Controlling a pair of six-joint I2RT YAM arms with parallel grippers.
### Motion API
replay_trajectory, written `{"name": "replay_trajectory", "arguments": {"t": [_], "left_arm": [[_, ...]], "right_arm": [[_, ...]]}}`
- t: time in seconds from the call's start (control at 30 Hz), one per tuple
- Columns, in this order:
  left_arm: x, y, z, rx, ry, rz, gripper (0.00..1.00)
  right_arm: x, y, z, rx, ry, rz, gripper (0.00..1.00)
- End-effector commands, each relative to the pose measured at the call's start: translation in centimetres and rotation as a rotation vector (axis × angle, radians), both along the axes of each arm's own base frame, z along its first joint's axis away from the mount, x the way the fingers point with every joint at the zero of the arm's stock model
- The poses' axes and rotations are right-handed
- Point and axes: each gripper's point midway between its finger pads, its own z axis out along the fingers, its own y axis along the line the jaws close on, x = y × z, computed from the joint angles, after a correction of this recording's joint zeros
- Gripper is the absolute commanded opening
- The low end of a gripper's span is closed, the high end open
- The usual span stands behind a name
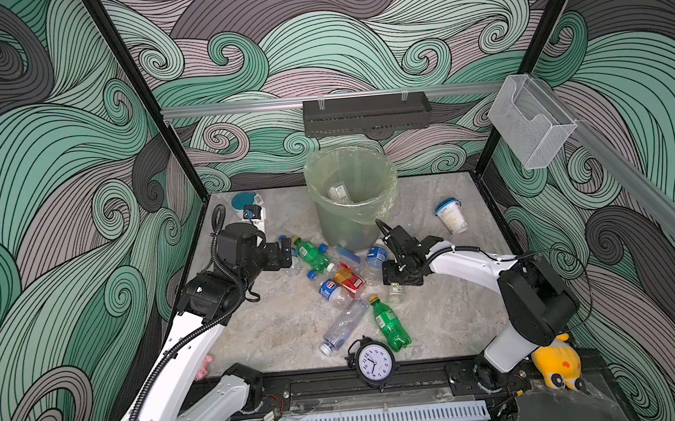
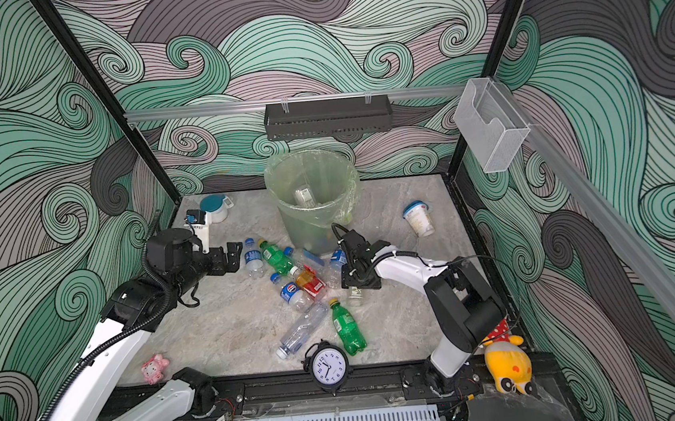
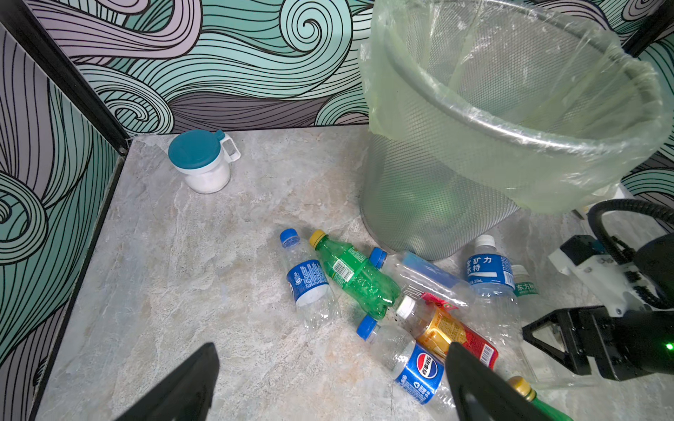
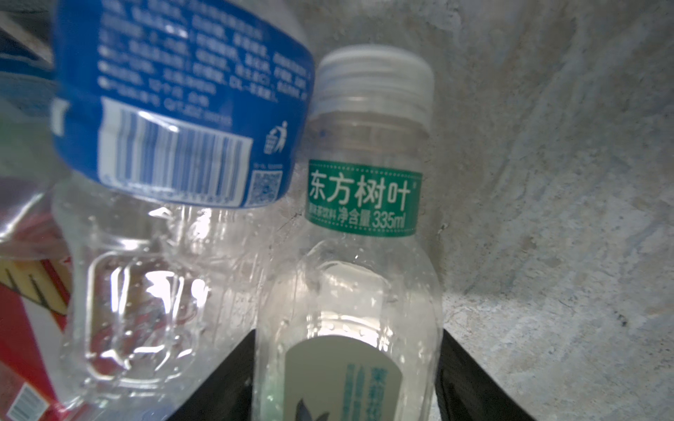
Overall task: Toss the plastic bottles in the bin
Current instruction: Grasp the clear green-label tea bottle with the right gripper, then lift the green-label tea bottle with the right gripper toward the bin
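Near the bin (image 1: 331, 224), the right pincer (image 4: 346, 331) pinches the green-labelled bottle (image 4: 364, 197), cap pointing straight away.

Walls (image 1: 353, 31) on three sides of me are papered in swirling waves of teal, pale mauve and dark grey, drawn in thin black lines. Black frame posts (image 1: 127, 71) run up the back corners. An aluminium rail (image 1: 235, 107) crosses the back wall and carries a black perforated shelf (image 1: 367, 113); a second rail (image 1: 638, 185) along the right wall holds a clear mesh-patterned box (image 1: 529, 128). I work on a grey marbled tabletop (image 1: 280, 333), evenly lit, edged in front by a black rail (image 1: 330, 385) and a white slotted cable duct (image 1: 358, 420)
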Motion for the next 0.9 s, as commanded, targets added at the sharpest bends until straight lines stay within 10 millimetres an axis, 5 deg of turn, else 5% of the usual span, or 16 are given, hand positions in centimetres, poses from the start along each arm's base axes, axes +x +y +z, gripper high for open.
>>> {"name": "replay_trajectory", "arguments": {"t": [0.0,0.17,0.43,0.87], "left_arm": [[-0.9,0.7,0.8,-0.026,-0.019,0.025,0.99],[-1.3,0.9,0.9,-0.049,-0.027,0.036,0.99],[-0.8,0.4,0.5,-0.041,-0.016,0.017,0.99],[-0.9,0.5,-1.2,-0.045,0.026,0.036,0.99]], "right_arm": [[0.8,-0.3,0.0,-0.029,-0.023,-0.005,0.66],[0.7,-1.1,0.5,-0.029,-0.037,-0.011,0.51],[0.3,-3.6,4.3,-0.029,-0.141,-0.039,0.48],[-0.1,-5.0,15.6,0.035,-0.442,0.095,0.46]]}}
